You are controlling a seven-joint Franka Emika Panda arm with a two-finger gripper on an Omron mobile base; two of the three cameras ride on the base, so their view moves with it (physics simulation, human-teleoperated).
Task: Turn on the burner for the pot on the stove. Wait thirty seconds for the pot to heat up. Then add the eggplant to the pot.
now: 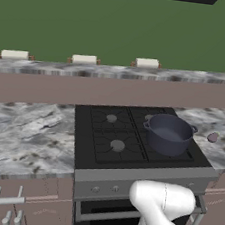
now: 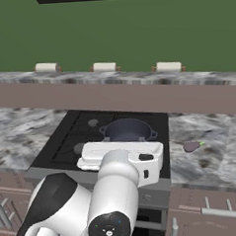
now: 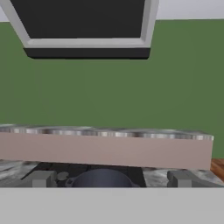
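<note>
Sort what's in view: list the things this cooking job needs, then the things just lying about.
Needed for the job:
- pot, on the stove's front right burner
- stove, with knobs along its front panel
- eggplant, on the counter right of the stove
- hand, open

Just there:
- three pale rolls on the back ledge
- range hood
- marble counter

The robot's white arm (image 2: 119,189) hides the front of the stove (image 2: 71,137) and the bottom of the pot (image 2: 128,130). The knobs (image 1: 105,189) are too small to read. The eggplant (image 1: 213,137) is a tiny blurry lump on the worktop (image 1: 26,139).
</note>
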